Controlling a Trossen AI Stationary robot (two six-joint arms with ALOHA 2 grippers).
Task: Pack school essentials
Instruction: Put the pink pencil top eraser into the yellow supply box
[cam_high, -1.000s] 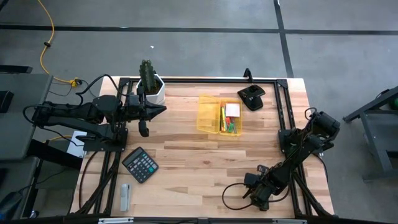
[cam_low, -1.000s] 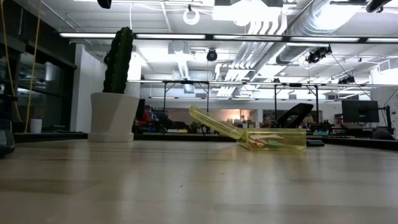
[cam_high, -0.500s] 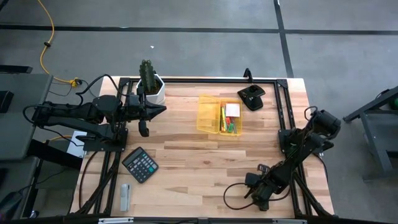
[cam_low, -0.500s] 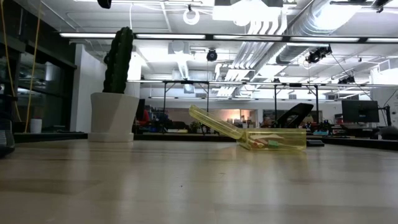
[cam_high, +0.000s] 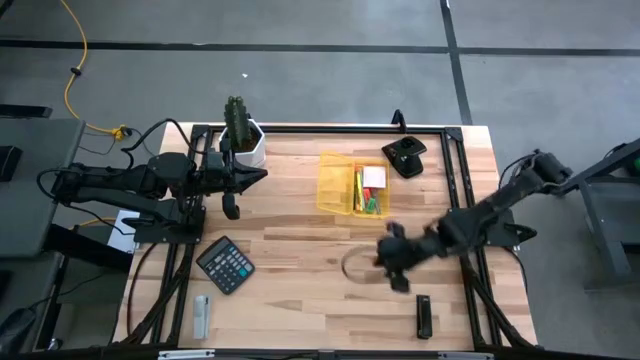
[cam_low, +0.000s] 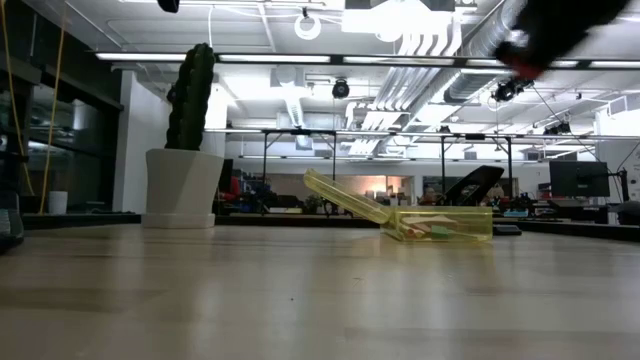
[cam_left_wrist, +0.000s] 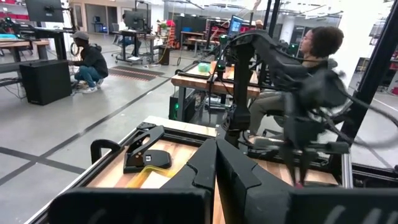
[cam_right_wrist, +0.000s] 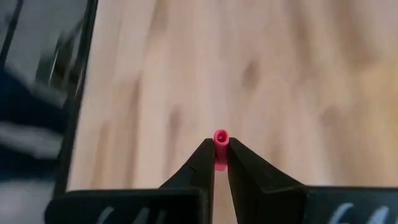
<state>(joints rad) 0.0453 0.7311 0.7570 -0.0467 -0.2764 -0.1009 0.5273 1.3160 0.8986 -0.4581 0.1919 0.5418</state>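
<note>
the open yellow case (cam_high: 352, 184) lies on the wooden table (cam_high: 300, 250) toward its far edge, and serves as the landmark here. its tray half holds the school essentials (cam_high: 370, 192): a white or pale pad with thin yellow, green and orange-red pieces beside it, all too small to tell apart further; the lid half slants up on the side toward the potted cactus (cam_high: 240, 128). in the low view the lid of the yellow case (cam_low: 430, 218) tilts up from the tray, and coloured bits show through the tray wall. the right gripper (cam_high: 393, 262) hangs over the table on the near side of the case, reached out from the right edge, blurred in the high view. in the right wrist view its fingers (cam_right_wrist: 203, 163) are clenched on a small pink-red piece (cam_right_wrist: 221, 144) whose round end sticks out past the tips; what the piece is cannot be told. the left gripper (cam_high: 232, 205) waits off to the cactus side of the case, near the white pot, its jaws pressed together with nothing between them, as the left wrist view shows. a black stand (cam_high: 404, 155) sits just beside the case at the far right corner. a dark calculator (cam_high: 225, 264) lies well apart from the case near the table's front left, with a small grey bar (cam_high: 201, 316) nearer the front edge. a small black object (cam_high: 424, 316) lies near the front right. in the left wrist view a person sits beyond the table.
</note>
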